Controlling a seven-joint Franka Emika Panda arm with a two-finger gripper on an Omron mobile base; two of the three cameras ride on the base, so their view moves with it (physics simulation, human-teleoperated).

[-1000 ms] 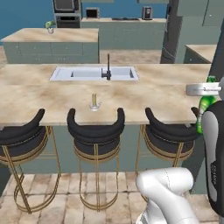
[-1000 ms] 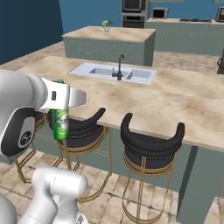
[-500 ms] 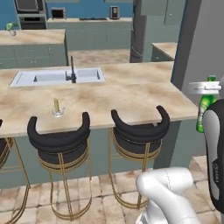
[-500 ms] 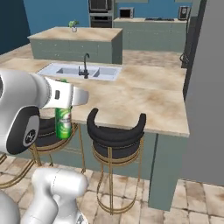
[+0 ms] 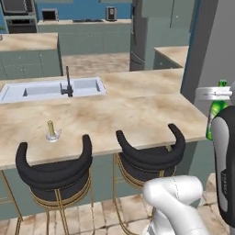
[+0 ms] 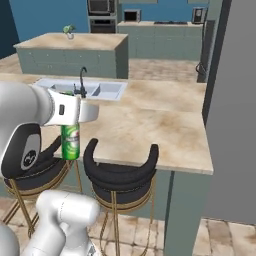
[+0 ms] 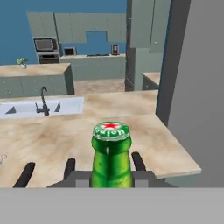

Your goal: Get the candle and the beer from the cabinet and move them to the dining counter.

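The beer [image 5: 215, 113], a green bottle with a red-and-white label, hangs upright in my gripper [image 5: 215, 93] at the right edge of the left base view, just off the dining counter's [image 5: 137, 110] right end. From the right base view the beer [image 6: 70, 141] sits below the hand, in front of the counter edge [image 6: 150, 162]. My gripper [image 7: 104, 162] is shut on the beer's neck [image 7: 110, 153], with the red-star cap facing the hand camera. The candle [image 5: 51, 131] stands in its small clear holder on the dining counter near the front edge. The cabinet is out of view.
Two black-backed stools [image 5: 54, 172] [image 5: 149, 156] stand against the counter's front. A steel sink [image 5: 46, 88] with a black faucet [image 5: 68, 85] is inset at the far side. A tall grey pillar [image 5: 211, 50] rises at the counter's right end. A second island [image 6: 70, 50] lies behind.
The whole scene has slid left and come closer in both base views: the base has turned right and moved a little toward the counter. The beer stays in the gripper.
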